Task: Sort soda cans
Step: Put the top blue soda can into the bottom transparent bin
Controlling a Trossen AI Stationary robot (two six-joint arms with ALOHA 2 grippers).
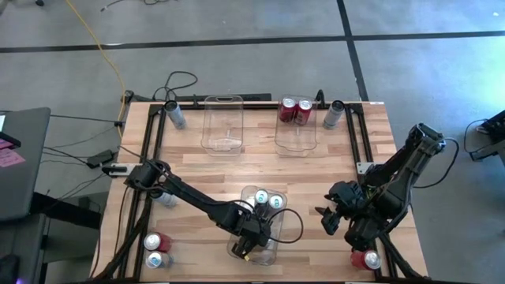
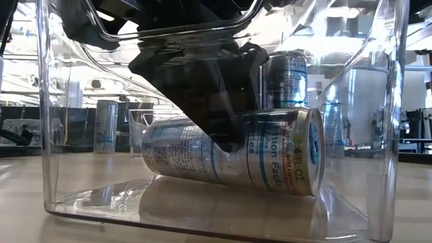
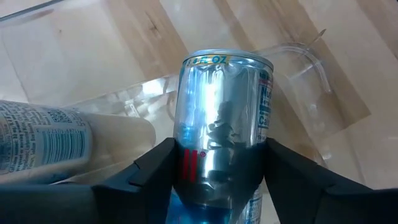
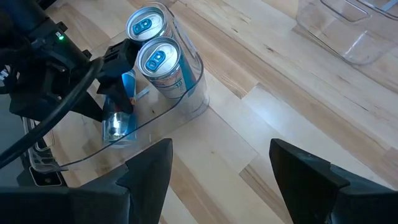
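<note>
Inside the clear bin (image 1: pixel 272 237), the left end effector (image 3: pixel 217 180) clamps a light, slippery, dent-prone silver can (image 3: pixel 222 130) mid-body, while the right end effector (image 4: pixel 221 168) waits wide.

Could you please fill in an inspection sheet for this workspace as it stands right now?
Surface: wooden table, bare planks in the middle.
Job's things: silver-blue can held in the near bin, two more cans upright there and one lying; two red cans in the far right bin; far left bin holds none; loose cans at the corners.
Clutter: nothing seen.
Grippers: left gripper shut on the silver-blue can inside the near bin; right gripper open, above the table to the right of that bin.
Cables: black leads at the far left corner; yellow cord on the floor.
Surroundings: grey floor, a dark desk to the left.
</note>
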